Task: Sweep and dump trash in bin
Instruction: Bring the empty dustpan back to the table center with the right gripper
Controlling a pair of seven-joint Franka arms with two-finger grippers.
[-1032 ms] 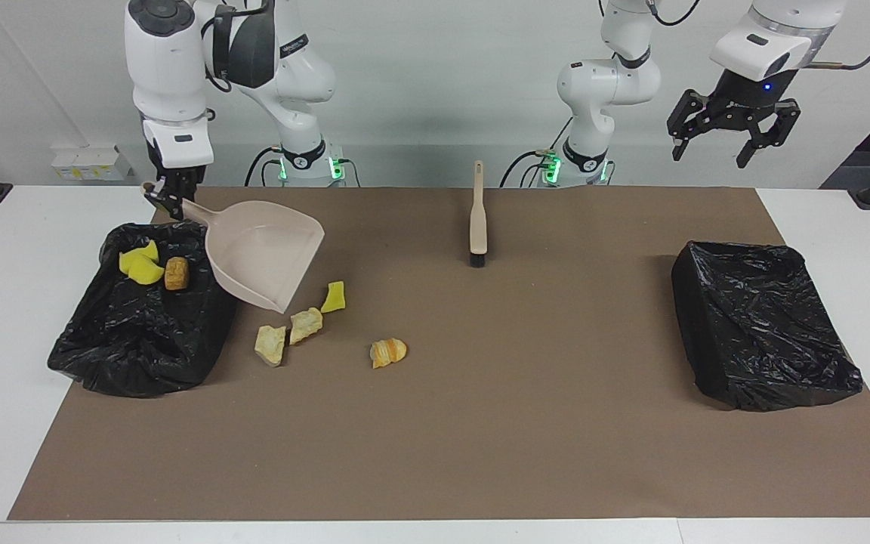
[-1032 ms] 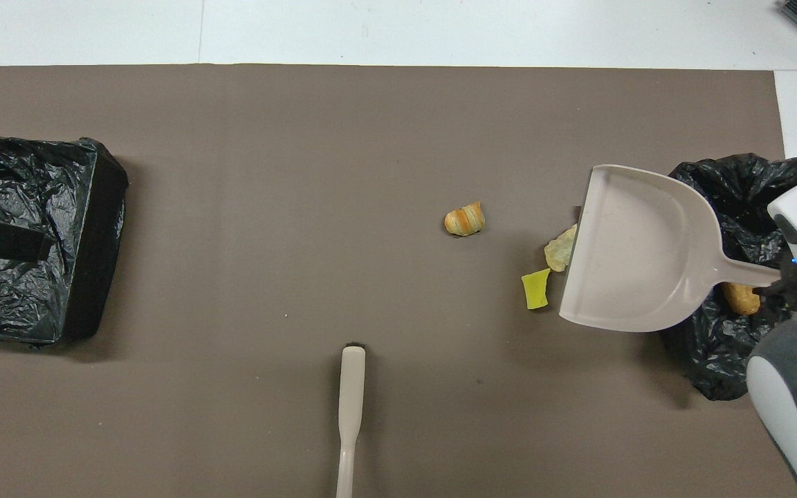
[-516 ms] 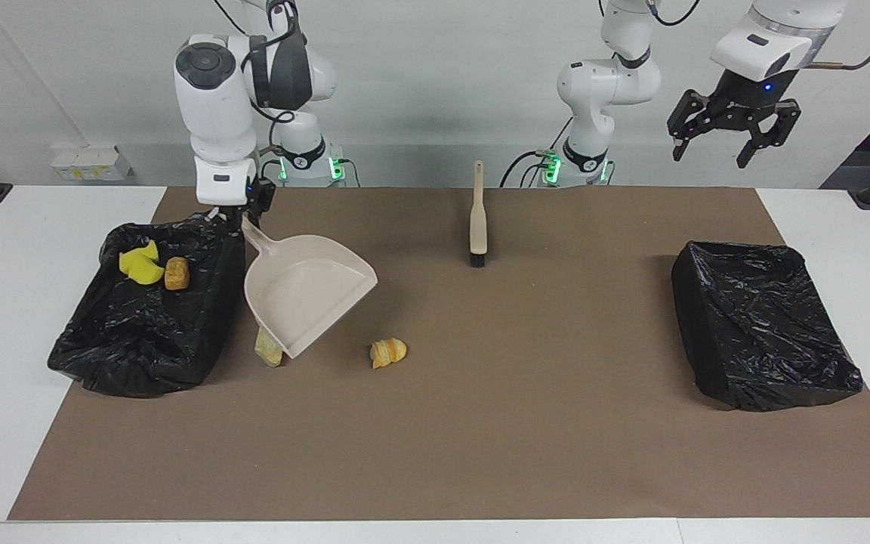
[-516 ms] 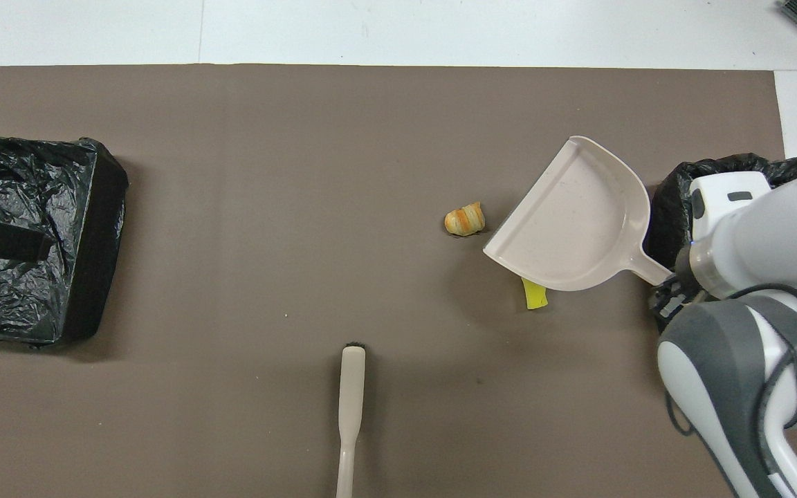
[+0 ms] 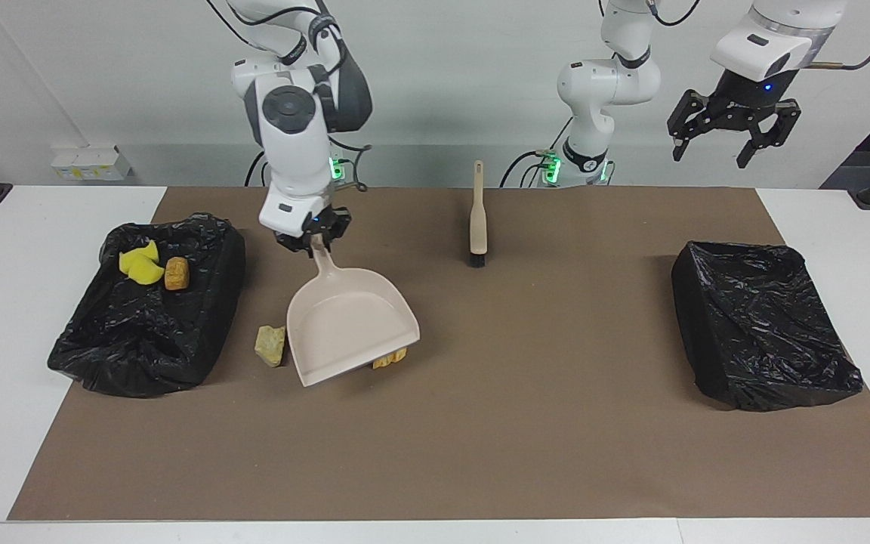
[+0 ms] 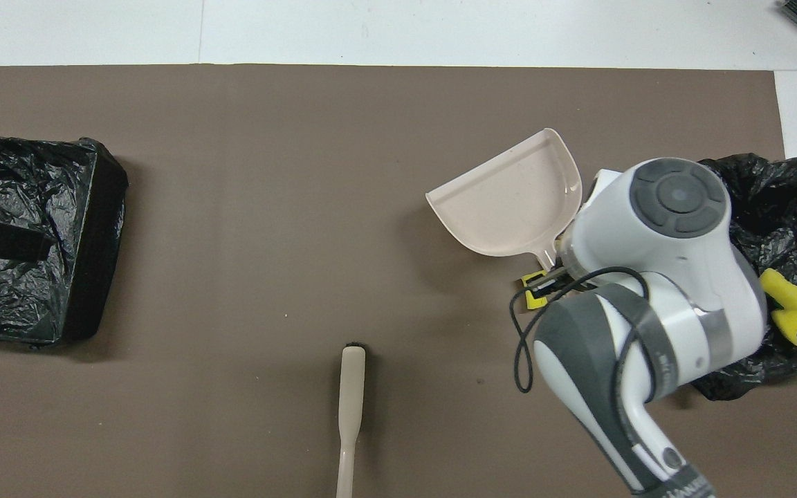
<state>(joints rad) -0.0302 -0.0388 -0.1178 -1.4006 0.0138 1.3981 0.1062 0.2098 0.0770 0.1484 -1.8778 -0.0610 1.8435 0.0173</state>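
Facing view, right gripper (image 5: pixel 313 243): you see it clamped on the dustpan (image 5: pixel 350 326) handle, pan tilted over the mat (image 5: pixel 526 423).
Left gripper (image 5: pixel 714 147): fingers spread wide, holding nothing, waiting high over its own end of the table.
Trash: your pan covers an orange-brown piece (image 5: pixel 390 361); a tan chunk (image 5: pixel 269 345) lies beside the pan; yellow bits (image 5: pixel 139 266) and a brown piece (image 5: pixel 176 273) sit in the lined bin (image 5: pixel 140 340).
Brush (image 5: pixel 478 219): lying near the robots.
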